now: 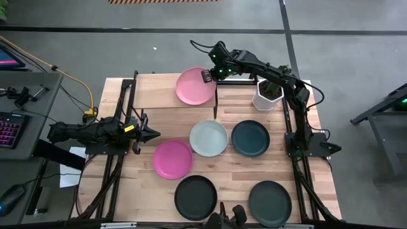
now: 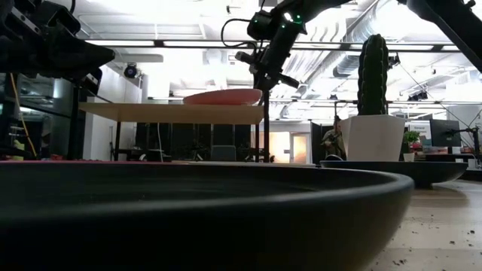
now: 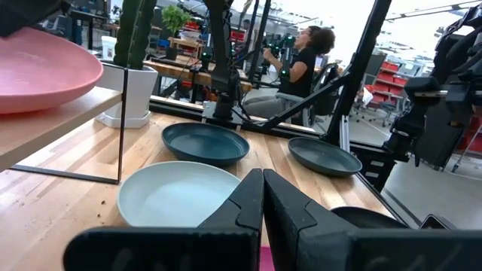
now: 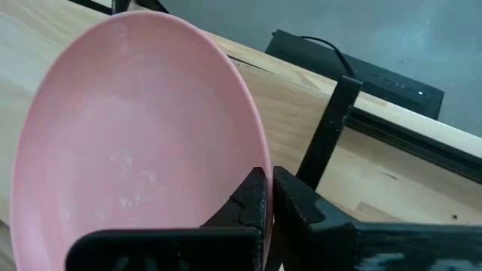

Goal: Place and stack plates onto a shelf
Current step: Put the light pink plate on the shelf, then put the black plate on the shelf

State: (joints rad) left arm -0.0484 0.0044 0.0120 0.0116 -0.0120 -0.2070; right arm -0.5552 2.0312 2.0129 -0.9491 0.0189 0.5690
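I work over a pale planked wooden tabletop (image 1: 159, 184) standing on grey floor, with an open workshop behind it where a person (image 3: 301, 60) sits among benches. A white pot with a cactus (image 1: 268, 93) stands near the far right corner. The shelf (image 1: 159, 92) runs along the far edge toward the left corner. The light pink plate (image 1: 195, 86), round, shallow and matte, lies at the shelf's right end. My right hand (image 1: 208, 76) is closed on that plate's far right rim, fingers pinching the edge (the plate's underside meets the board in the low view). On the tabletop lie the mint-white plate (image 1: 208, 138), teal plate (image 1: 250, 138), magenta plate (image 1: 172, 159), black plate (image 1: 196, 197) and grey-green plate (image 1: 269, 201). My left hand (image 1: 151, 133), fingers together and empty, hovers at the left edge.
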